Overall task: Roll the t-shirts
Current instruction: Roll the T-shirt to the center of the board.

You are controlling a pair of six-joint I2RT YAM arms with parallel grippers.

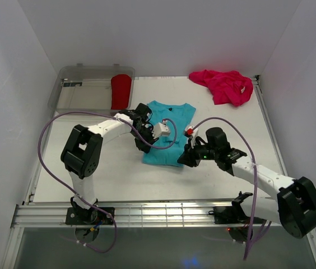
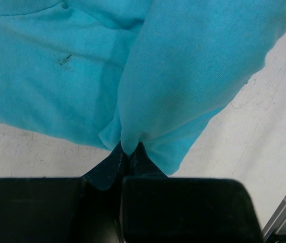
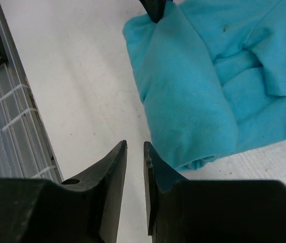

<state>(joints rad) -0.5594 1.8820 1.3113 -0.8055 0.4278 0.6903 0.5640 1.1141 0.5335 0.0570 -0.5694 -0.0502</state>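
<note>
- The left gripper (image 2: 129, 152) is closed tight on a pinched fold of the turquoise shirt (image 2: 193, 61). The cloth fans up and away from the fingertips toward the top of the left wrist view.
- In the overhead view the left gripper (image 1: 145, 147) sits at the lower left edge of the turquoise shirt (image 1: 176, 115), near the middle of the table (image 1: 119, 174).
- The right gripper (image 3: 134, 149) has its 2 fingers a narrow gap apart, with only bare table showing between them. It holds nothing.
- The turquoise shirt (image 3: 209, 76) lies just right of the right gripper's tips, its folded edge next to the right-hand finger. I cannot tell if they touch.
- From above, the right gripper (image 1: 181, 159) is at the shirt's lower right corner, opposite the left one.
- The turquoise shirt is partly folded, with 1 flap laid over its body.
- The pink shirt (image 1: 225, 85) lies crumpled in the upper right of the table, well apart from both grippers.
- The red shirt (image 1: 121, 91) is at the right end of the clear bin (image 1: 85, 95), upper left.
</note>
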